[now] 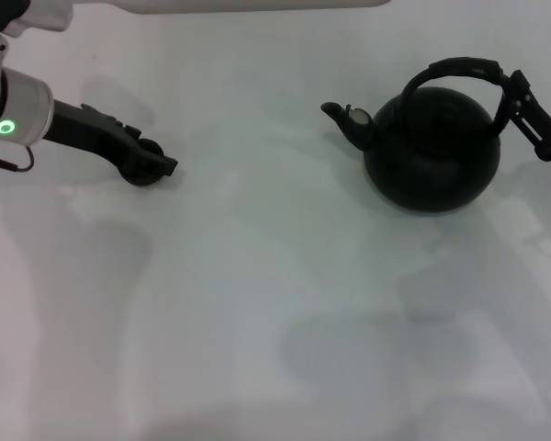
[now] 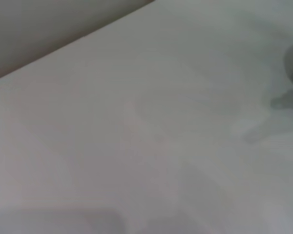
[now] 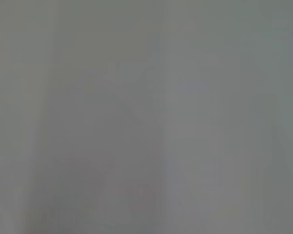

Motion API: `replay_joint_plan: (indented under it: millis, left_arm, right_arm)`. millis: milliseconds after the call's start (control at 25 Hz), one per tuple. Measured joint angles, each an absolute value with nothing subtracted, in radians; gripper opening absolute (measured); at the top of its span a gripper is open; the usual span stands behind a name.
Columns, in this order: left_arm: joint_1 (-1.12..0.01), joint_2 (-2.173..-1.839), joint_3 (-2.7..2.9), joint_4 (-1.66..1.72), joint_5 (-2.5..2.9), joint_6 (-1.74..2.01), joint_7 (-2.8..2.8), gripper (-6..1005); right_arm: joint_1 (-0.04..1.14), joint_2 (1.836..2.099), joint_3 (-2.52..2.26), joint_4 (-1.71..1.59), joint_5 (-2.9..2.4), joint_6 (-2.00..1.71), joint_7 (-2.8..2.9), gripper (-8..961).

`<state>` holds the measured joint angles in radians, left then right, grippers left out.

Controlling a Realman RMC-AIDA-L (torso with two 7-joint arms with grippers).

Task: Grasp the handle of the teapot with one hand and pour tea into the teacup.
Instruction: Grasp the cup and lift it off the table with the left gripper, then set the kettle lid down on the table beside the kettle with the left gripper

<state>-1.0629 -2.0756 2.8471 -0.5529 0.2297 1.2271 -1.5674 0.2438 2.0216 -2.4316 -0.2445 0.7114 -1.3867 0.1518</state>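
Standing upright on the white worktop [image 1: 257, 303], black teapot [image 1: 432, 152], contents unseen, right gripper [image 1: 514, 92] fingers open at its handle [image 1: 459, 68], left gripper [image 1: 151, 167] parked well apart, finger state unclear.

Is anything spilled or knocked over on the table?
No spill shows. The teapot stands upright on the white table, spout toward the robot's left. The right claw is at its handle. The left claw sits far off. A small black teacup is visible at the left claw.
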Motion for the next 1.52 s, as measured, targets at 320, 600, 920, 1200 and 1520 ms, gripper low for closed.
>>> replay_joint_plan:
  millis: [320, 600, 920, 1200, 1520]
  left_arm:
    - [-1.062, -2.075, 2.847, -0.538, 0.260, 1.192, -1.575, 836]
    - [-1.062, -2.075, 2.847, -0.538, 0.253, 1.177, -1.581, 831]
    - [-1.067, -2.076, 2.847, -0.538, 0.253, 1.182, -1.592, 700]
    - [-1.097, -2.074, 2.847, -0.538, 0.258, 1.199, -1.598, 709]
    - [-1.204, -2.076, 2.847, -0.452, 0.294, 1.220, -1.566, 719]
  right_arm:
    - [0.240, 2.022, -2.434, -0.244, 0.711, -1.388, 0.152, 884]
    - [0.237, 2.022, -2.433, -0.244, 0.711, -1.393, 0.152, 885]
    - [0.241, 2.022, -2.430, -0.241, 0.712, -1.395, 0.152, 885]
    - [0.244, 2.021, -2.429, -0.237, 0.712, -1.396, 0.152, 885]
    - [0.245, 2.020, -2.419, -0.236, 0.713, -1.397, 0.152, 884]
